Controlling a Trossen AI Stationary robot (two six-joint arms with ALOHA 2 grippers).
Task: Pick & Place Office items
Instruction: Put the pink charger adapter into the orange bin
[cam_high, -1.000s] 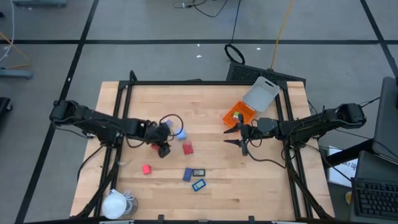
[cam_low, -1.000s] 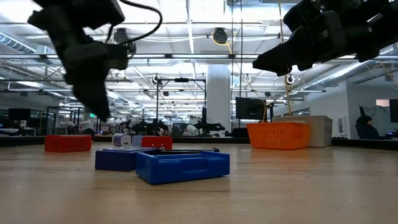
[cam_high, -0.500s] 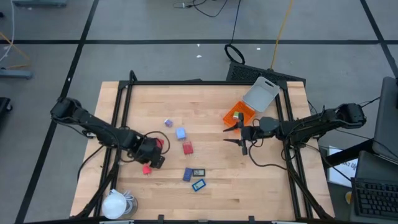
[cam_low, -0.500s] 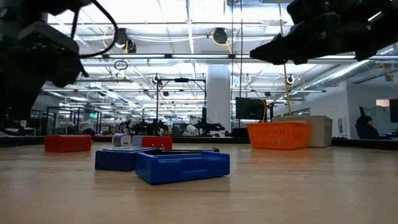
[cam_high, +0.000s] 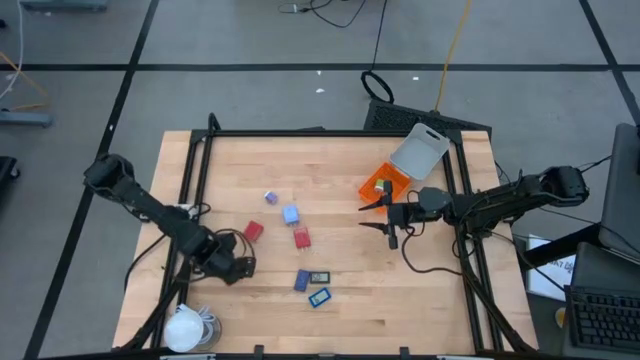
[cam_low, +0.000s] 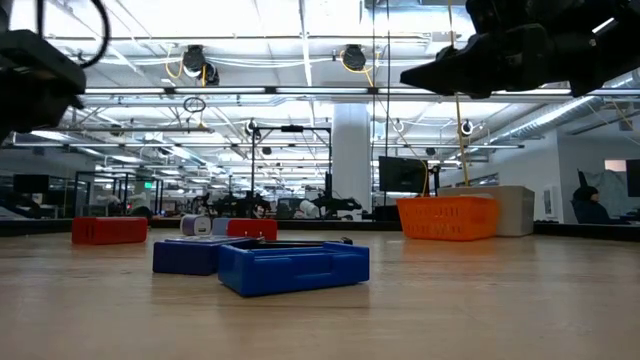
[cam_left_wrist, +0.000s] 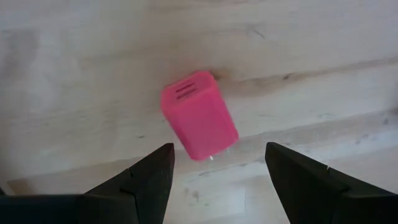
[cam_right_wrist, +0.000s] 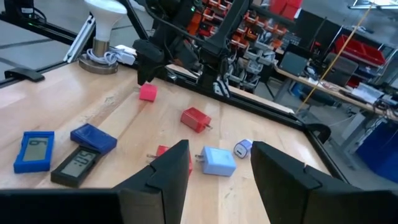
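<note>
The left pincer (cam_high: 238, 268) was held spread directly above a red block (cam_left_wrist: 199, 116) that lay untouched on the counter (cam_high: 350, 170). The right pincer (cam_high: 383, 215) was held spread beside the orange tray (cam_high: 385, 184), well apart from the other items.

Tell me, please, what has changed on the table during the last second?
The left gripper moved from the table's middle, beside the pale blue plastic cube, toward the near left corner. Its open jaws now hang over a small pink-red plastic block without gripping it. Nothing was taken or released. The right gripper stayed open beside the orange plastic tray, and the small pieces kept their places.
</note>
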